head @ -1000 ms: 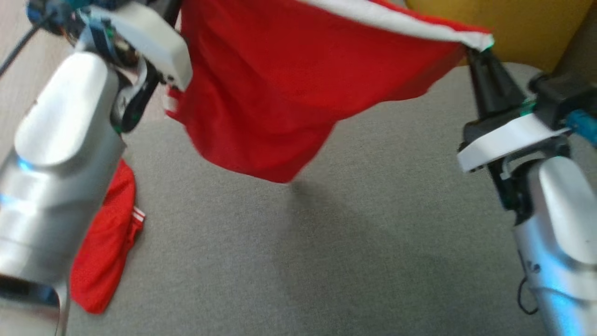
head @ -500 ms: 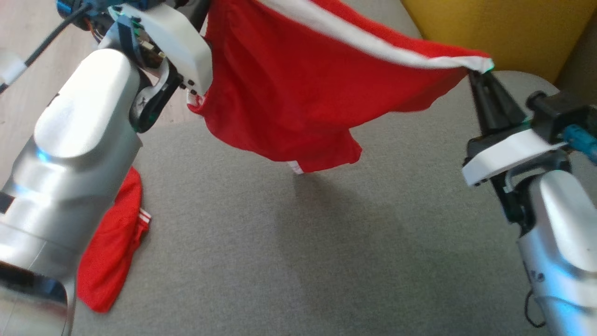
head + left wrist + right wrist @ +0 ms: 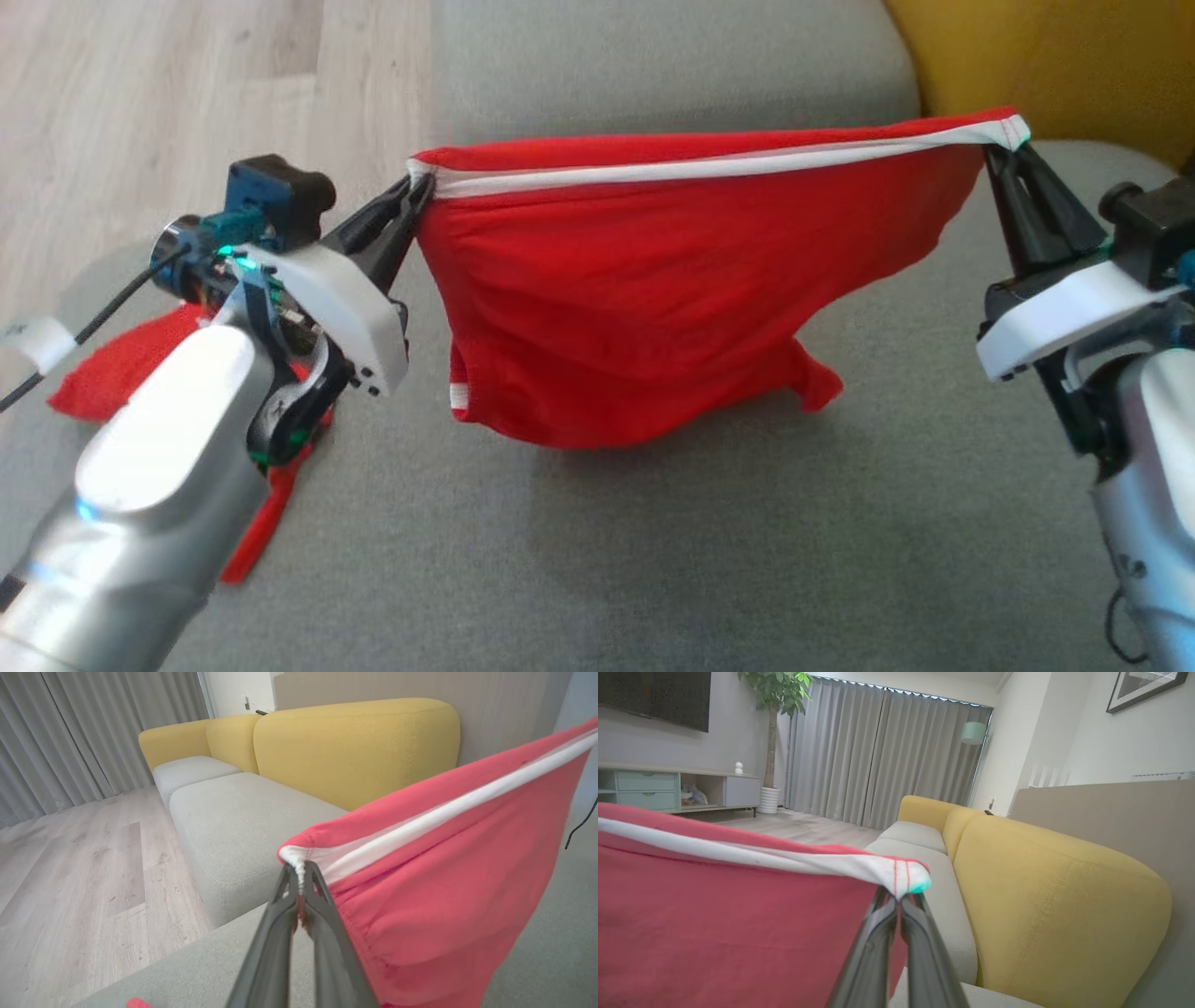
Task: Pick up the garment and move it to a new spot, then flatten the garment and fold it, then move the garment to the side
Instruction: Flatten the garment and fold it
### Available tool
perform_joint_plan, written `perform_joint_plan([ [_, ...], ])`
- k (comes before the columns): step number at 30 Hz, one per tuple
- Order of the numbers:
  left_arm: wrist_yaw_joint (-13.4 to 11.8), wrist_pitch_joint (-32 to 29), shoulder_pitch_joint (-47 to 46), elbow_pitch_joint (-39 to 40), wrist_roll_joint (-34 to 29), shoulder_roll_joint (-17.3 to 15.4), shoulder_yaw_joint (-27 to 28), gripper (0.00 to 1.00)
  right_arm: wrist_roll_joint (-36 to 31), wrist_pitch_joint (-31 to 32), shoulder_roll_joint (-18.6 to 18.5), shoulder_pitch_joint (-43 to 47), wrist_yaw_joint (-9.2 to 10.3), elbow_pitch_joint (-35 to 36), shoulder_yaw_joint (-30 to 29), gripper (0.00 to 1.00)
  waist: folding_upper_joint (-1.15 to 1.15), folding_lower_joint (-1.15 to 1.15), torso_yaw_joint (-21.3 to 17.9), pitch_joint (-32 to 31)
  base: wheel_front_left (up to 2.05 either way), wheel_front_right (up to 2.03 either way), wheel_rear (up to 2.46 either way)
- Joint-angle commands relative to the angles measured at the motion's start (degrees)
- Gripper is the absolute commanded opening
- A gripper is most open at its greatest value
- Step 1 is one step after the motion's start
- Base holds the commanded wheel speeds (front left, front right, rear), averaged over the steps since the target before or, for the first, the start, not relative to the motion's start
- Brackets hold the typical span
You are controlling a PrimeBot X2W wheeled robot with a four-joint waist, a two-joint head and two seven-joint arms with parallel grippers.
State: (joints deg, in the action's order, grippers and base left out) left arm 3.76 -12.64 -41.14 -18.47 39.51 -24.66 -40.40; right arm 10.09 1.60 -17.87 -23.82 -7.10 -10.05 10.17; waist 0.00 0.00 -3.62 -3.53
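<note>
A red garment (image 3: 672, 299) with a white band along its top edge hangs stretched between my two grippers above the grey sofa seat (image 3: 653, 560). Its lower edge sags down to the cushion. My left gripper (image 3: 420, 187) is shut on the band's left corner, seen close in the left wrist view as the garment (image 3: 444, 882) pinched at my left gripper (image 3: 299, 877). My right gripper (image 3: 1006, 149) is shut on the right corner. The right wrist view shows the garment (image 3: 728, 914) gripped at my right gripper (image 3: 901, 896).
A second red cloth (image 3: 121, 373) with white stripes lies on the seat at the left, partly under my left arm. Yellow sofa backrest (image 3: 1055, 65) rises at the far right. Wooden floor (image 3: 140, 112) lies beyond the seat's left edge.
Both grippers have come down with the garment, whose top band now runs nearly level and whose lower edge reaches the seat. The head view has also shifted.
</note>
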Motion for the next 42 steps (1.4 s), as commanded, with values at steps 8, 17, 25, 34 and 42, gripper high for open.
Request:
perform_joint_plan([
  [8, -1.2, -0.4, -12.0, 1.3, -2.3, -3.6, 4.1, 0.00, 2.2, 1.6, -4.0, -12.1, -0.39, -3.1, 3.2, 0.00, 0.00, 0.00, 0.0, 10.5, 0.00, 0.00, 0.00],
  [17, -2.8, 11.3, -38.1, -15.1, -10.6, 1.4, 7.0, 0.00, 0.4, -6.9, 0.6, -44.6, -0.39, -26.1, 4.6, 0.00, 0.00, 0.00, -3.7, 24.9, 0.00, 0.00, 0.00],
  [25, -1.5, 24.3, -47.3, -28.5, -11.4, 7.6, 8.1, 0.00, -10.0, -16.2, 5.3, -55.8, -0.39, -39.5, 0.3, 0.00, 0.00, 0.00, -3.8, 27.3, 0.00, 0.00, 0.00],
  [34, 2.9, 27.6, -35.4, -33.3, -14.0, 12.5, 1.0, 0.00, -11.4, -16.6, 4.2, -45.7, -0.39, -49.6, 8.0, 0.00, 0.00, 0.00, -2.0, 27.1, 0.00, 0.00, 0.00],
  [42, 3.7, 27.6, -19.4, -27.1, -13.5, 10.1, -3.2, 0.00, -2.9, -13.6, 2.5, -35.9, -0.39, -57.9, 20.1, 0.00, 0.00, 0.00, -1.6, 22.0, 0.00, 0.00, 0.00],
])
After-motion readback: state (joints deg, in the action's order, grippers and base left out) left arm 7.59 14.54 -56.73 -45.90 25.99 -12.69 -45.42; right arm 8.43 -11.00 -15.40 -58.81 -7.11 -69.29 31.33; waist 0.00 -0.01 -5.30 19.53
